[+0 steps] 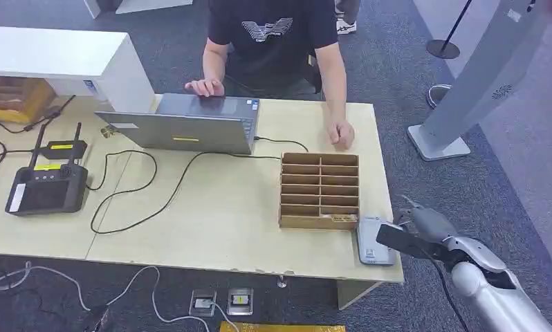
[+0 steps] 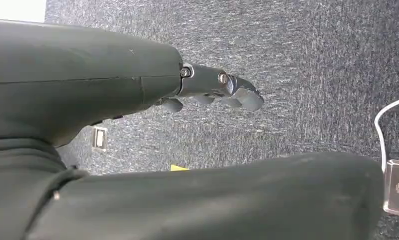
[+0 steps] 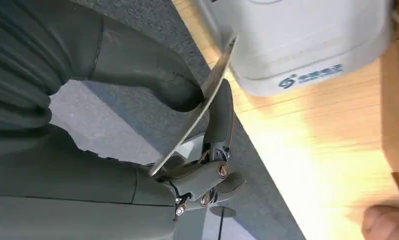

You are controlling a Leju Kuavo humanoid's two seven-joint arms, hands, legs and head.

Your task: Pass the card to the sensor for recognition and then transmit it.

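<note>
an office or reception-style test area: a pale wooden desk stands on grey-blue carpet. on the desk, an open grey laptop with a seated person in a black t-shirt behind it, a black handheld controller with antennas to the laptop's left, a brown cardboard compartment organiser to its right.

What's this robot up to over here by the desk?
The robot's right hand pinches a thin card and holds it at the grey sensor on the near right corner of the table, beside a cardboard organizer. Its left hand hangs over the carpet, holding nothing. A person sits across the table at a laptop.
</note>
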